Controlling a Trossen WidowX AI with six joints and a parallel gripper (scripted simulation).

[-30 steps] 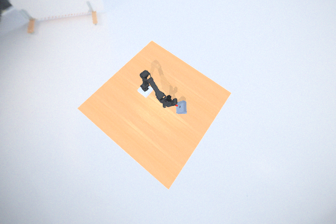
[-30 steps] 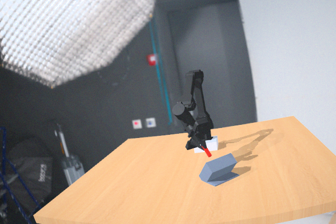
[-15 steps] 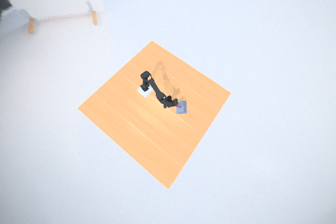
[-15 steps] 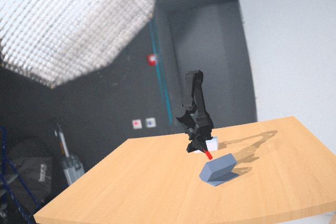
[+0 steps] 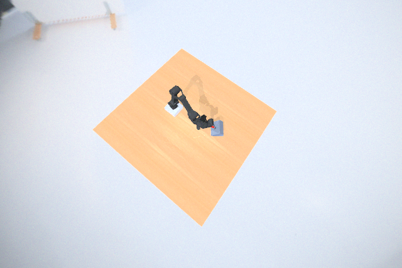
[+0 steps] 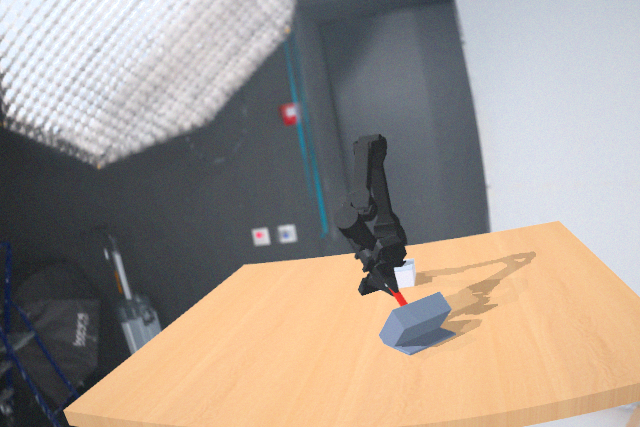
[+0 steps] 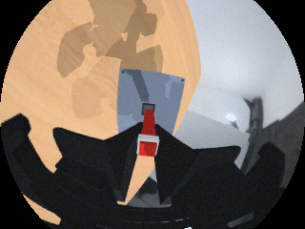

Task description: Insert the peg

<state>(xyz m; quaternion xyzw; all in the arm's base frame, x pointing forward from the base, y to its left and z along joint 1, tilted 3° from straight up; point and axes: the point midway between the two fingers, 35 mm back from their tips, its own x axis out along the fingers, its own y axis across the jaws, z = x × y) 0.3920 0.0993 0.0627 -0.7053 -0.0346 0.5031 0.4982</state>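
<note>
My gripper [image 5: 211, 126] [image 6: 386, 285] [image 7: 148, 126] is shut on a red peg [image 5: 213, 127] [image 6: 399, 298] [image 7: 148, 129] with flat sides. The peg slants down toward the sloped face of the blue-grey panel [image 5: 218, 128] [image 6: 416, 319] [image 7: 164, 98]. In the wrist view the peg's far end sits at the dark square hole [image 7: 147, 109] in the panel's face. I cannot tell how deep the end is in the hole. In the exterior view the peg's lower end meets the panel's upper face.
The panel stands on the wooden table [image 5: 162, 161] [image 6: 258, 350] [image 7: 51, 57]. The arm's white base [image 5: 173, 109] [image 6: 405, 273] is behind the panel. The arm's shadow falls on the table beyond the panel.
</note>
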